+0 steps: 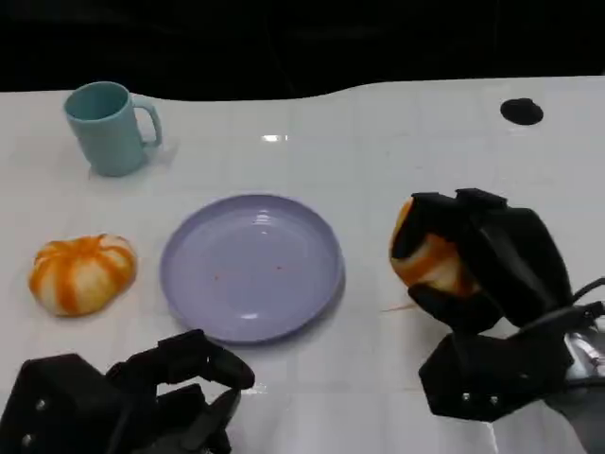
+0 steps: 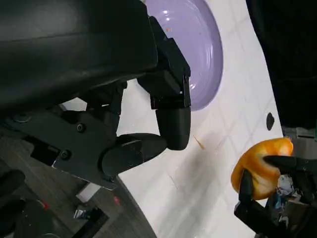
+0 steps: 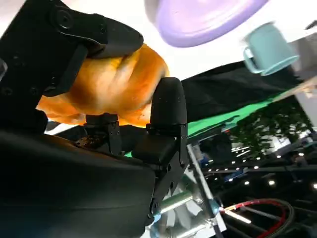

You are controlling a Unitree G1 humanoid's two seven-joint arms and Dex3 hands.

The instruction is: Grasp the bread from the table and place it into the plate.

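Right hand [image 1: 492,284] grasping bread [image 1: 425,255], plate [image 1: 250,268] at its 9 o'clock. Left hand [image 1: 161,397] released, idle. Risk: loose fingertip grip, bread slips onto tabletop [image 1: 378,151] before plate.

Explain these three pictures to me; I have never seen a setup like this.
This is a humanoid robot at a white table. One picture looks down from its head; the other two come from cameras at its wrists, so they look tilted. The black shapes are its hands. On the table stand a purple plate, a teal mug and one orange bread left of the plate. The right hand grips a second bread, right of the plate; its wrist camera shows that closely. The left hand holds nothing, its fingers curled in.
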